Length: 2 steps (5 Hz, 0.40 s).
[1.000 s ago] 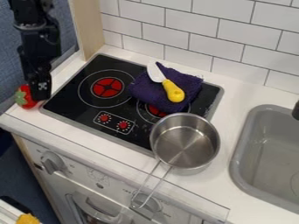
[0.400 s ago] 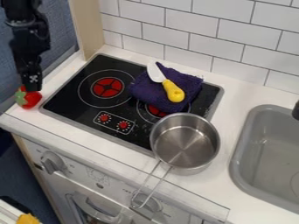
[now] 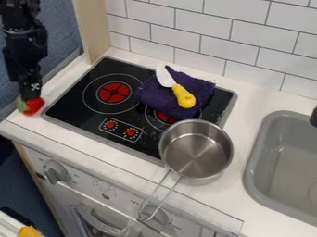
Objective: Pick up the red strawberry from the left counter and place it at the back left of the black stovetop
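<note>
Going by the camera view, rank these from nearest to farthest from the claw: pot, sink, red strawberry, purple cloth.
1. Red strawberry, at the tip of the claw.
2. Purple cloth, on the stovetop under the knife.
3. Pot, by the stovetop's near edge.
4. Sink, far right.

Counter (image 3: pixel 254 99), white, with black hob (image 3: pixel 74 110) and grey sink (image 3: pixel 248 171) set in. Strawberry (image 3: pixel 33 107), red, green-topped: placed on the counter, just beside the hob's left corner. Cloth (image 3: pixel 153 95), purple, bunched: laid on the hob, one burner partly covered. Pot (image 3: pixel 195 155), steel: set at the hob's near-right edge, its handle (image 3: pixel 162 194) extended over the counter's front edge.
</note>
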Each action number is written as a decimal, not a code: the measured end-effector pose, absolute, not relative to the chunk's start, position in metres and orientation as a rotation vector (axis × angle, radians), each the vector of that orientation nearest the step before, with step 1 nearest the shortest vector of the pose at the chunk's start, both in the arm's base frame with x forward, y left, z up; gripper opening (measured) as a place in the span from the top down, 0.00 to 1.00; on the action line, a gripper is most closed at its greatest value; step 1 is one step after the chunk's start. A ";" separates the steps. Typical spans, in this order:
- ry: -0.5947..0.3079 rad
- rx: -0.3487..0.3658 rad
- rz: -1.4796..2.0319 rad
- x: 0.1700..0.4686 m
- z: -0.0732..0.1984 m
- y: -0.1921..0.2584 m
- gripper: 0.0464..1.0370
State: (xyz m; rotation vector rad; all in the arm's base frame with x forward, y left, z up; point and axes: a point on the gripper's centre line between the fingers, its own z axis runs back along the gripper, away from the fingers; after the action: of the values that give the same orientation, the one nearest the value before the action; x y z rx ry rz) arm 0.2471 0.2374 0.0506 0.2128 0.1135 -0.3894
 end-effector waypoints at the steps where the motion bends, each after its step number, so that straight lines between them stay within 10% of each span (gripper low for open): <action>1: 0.107 0.184 -0.359 0.245 0.043 0.239 0.04; 2: 0.091 0.203 -0.350 0.249 0.043 0.241 0.04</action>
State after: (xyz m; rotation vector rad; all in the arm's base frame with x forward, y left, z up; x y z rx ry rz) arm 0.2486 0.2414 0.0427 0.2028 0.0910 -0.3497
